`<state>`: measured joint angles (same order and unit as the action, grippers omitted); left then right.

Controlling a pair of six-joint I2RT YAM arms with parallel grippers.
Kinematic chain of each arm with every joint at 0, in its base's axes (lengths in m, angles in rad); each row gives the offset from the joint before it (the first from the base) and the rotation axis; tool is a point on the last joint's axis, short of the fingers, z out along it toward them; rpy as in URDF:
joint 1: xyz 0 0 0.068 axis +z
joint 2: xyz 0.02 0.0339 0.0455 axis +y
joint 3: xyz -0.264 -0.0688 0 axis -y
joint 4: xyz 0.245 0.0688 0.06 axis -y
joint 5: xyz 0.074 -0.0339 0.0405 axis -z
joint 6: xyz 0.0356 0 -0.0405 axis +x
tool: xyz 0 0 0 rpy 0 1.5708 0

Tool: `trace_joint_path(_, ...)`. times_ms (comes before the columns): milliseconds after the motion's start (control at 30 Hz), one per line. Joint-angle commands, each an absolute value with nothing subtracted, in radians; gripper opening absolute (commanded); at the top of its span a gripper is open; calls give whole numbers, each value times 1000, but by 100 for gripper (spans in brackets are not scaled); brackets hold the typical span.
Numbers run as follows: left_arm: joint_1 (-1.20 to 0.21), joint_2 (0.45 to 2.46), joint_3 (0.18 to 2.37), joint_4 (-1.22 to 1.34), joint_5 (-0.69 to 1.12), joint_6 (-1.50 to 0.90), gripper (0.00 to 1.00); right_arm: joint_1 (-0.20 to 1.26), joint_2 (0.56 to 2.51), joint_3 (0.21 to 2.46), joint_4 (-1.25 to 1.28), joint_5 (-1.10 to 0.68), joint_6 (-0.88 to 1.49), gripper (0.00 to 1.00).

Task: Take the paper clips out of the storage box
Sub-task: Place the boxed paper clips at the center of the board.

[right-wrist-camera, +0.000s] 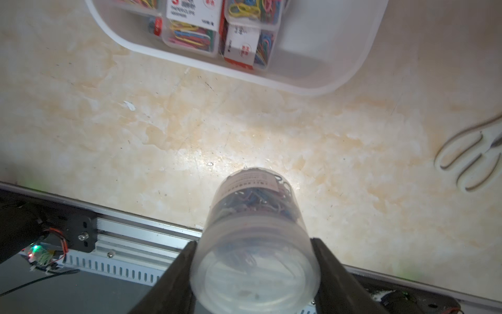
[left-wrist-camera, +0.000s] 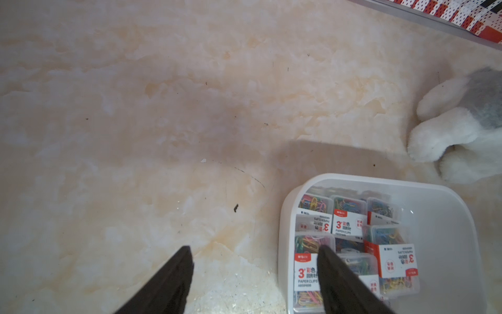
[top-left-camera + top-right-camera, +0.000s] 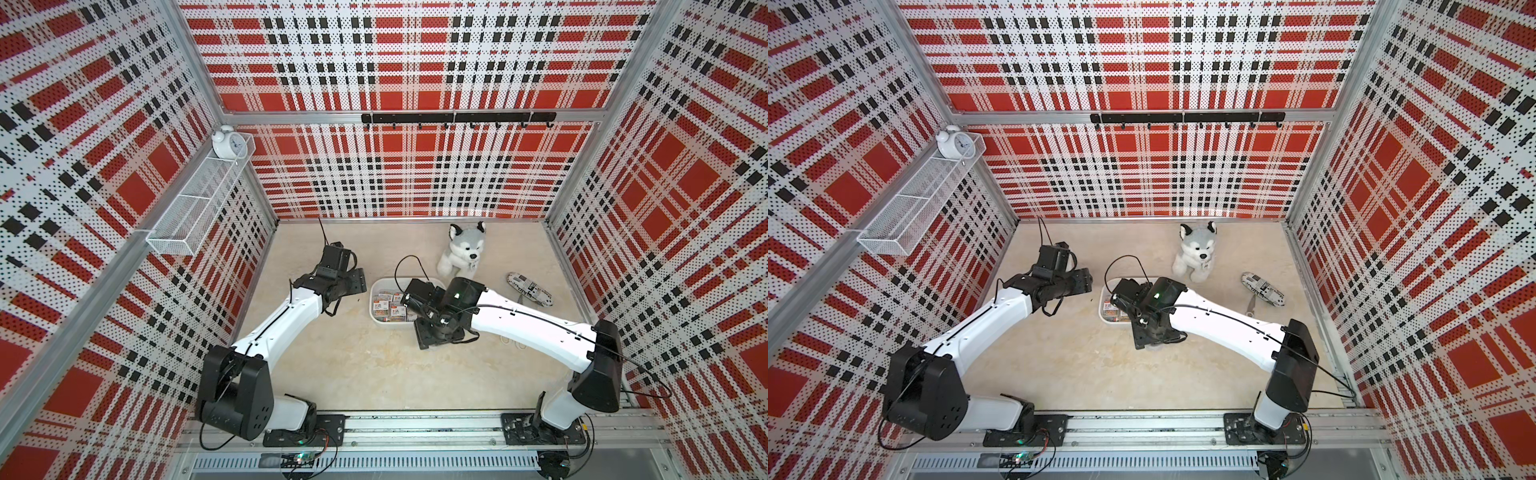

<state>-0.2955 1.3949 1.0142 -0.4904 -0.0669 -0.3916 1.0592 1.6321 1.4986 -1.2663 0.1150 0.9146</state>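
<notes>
Pinching the round tub (image 1: 255,217) above the worktop (image 1: 271,130), just off the near edge of the box (image 1: 353,70), the right hand (image 1: 254,243) has 1 item out. The cases (image 2: 349,223) lie inside, yet to go. The left hand (image 2: 255,250) hangs spread, empty.

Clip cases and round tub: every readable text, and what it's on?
"3": red numeral, white label of one paper clip case.
"彩色 回形针": same label, beside the numeral.
"PAPER CLIPS": same label, beneath; all three repeat on a second case.
Code line under it: too blurred.
Label on the round clear tub: too blurred.
</notes>
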Motion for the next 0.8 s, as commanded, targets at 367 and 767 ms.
trace_joint_path(367,-295,1400,1024,-496,-64,-380,75,1026,1502,1173,-1109,132,1031,52)
trace_joint_path(767,-276,1422,1049,-499,-55,-385,75,973,1550,1079,-943,111,1009,53)
